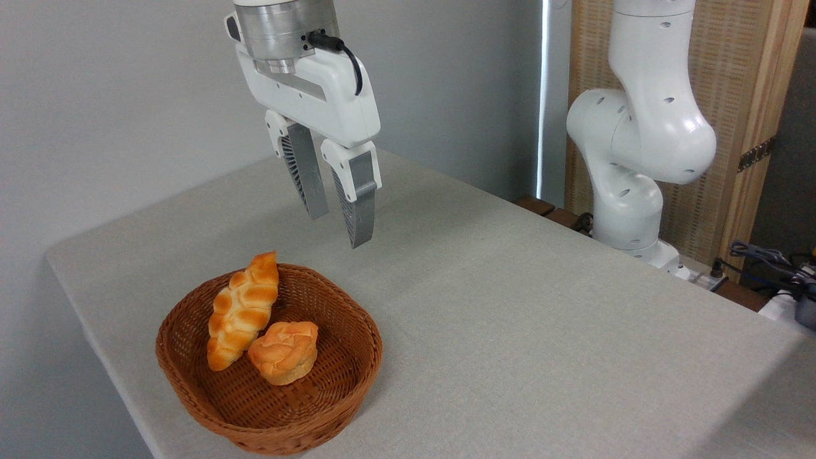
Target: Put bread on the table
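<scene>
The bread, a long braided golden-orange loaf, lies in the brown wicker basket, leaning against its left rim with one tapered end sticking up over the back edge. A small round knotted bun rests against the loaf's right side in the basket. My gripper hangs in the air above and behind the basket, to the upper right of the loaf. Its two grey ribbed fingers point down, wide apart, with nothing between them. The grey-beige table carries the basket near its front left corner.
The arm's white base and lower joints stand at the table's far right edge. Cables and dark gear lie beyond that edge at the right. A grey wall runs behind the table, and a wood panel stands behind the arm.
</scene>
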